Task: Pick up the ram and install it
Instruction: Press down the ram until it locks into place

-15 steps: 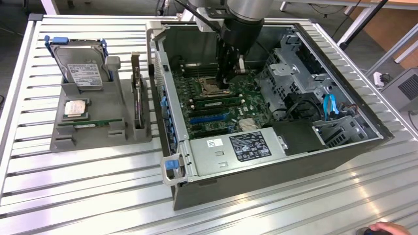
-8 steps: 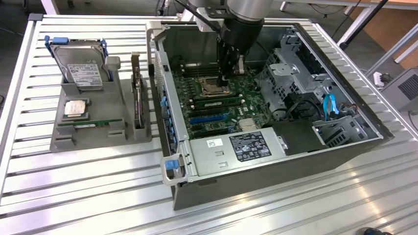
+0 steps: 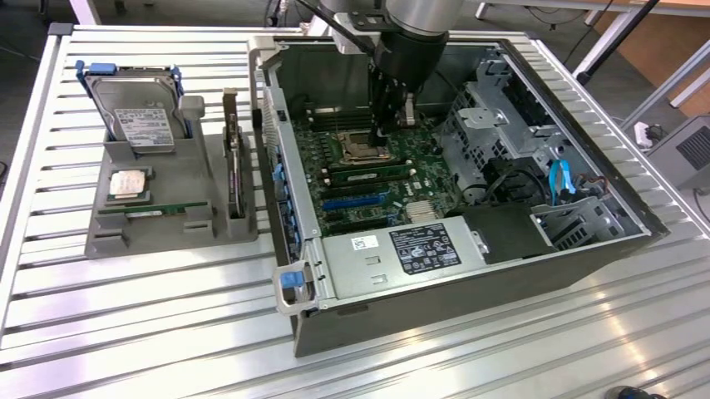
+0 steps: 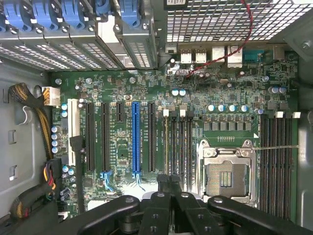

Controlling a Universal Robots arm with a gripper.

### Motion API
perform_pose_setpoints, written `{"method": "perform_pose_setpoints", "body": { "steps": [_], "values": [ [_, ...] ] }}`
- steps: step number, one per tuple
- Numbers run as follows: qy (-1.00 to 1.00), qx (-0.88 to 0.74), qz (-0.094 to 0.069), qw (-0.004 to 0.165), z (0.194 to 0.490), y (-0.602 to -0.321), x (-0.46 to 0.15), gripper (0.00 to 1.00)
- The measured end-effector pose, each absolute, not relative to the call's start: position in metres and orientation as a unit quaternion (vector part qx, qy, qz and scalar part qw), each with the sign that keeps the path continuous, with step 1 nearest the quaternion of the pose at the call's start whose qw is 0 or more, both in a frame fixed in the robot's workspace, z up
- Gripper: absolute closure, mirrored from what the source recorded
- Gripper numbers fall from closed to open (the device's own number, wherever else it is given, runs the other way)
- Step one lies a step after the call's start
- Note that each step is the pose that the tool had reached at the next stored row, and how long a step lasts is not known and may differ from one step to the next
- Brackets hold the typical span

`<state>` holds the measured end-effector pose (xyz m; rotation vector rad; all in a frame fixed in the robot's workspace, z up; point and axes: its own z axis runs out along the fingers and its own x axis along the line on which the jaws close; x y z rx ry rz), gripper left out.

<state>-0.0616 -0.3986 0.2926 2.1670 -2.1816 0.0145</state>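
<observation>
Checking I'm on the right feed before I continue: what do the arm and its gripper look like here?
The arm is a thick silver-grey tube that ends in a black section, with thin black cables running beside it. The gripper below it is black and narrow. In the wrist view its fingers are glossy black bars on rounded links with round pivot pins. No markings can be made out.

One open computer case (image 3: 466,291), with one motherboard (image 4: 230,93), one CPU socket (image 4: 227,174), one blue expansion slot (image 4: 136,137) (the others are dark except one cream-white one) and one power supply (image 3: 427,249). On the counter (image 3: 145,332): one grey holder (image 3: 133,237), one hard drive (image 3: 139,112), one expansion card (image 3: 233,174). One gripper (image 4: 170,180).
</observation>
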Motion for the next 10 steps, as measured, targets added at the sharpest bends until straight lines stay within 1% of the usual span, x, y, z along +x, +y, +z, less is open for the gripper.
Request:
{"method": "perform_pose_setpoints", "body": {
  "steps": [5, 10],
  "values": [
    [-0.709, 0.704, 0.005, 0.033, 0.293, -0.398, -0.060, 0.89],
    [-0.708, 0.705, 0.005, 0.033, 0.293, -0.392, -0.019, 0.89]
  ]
}}
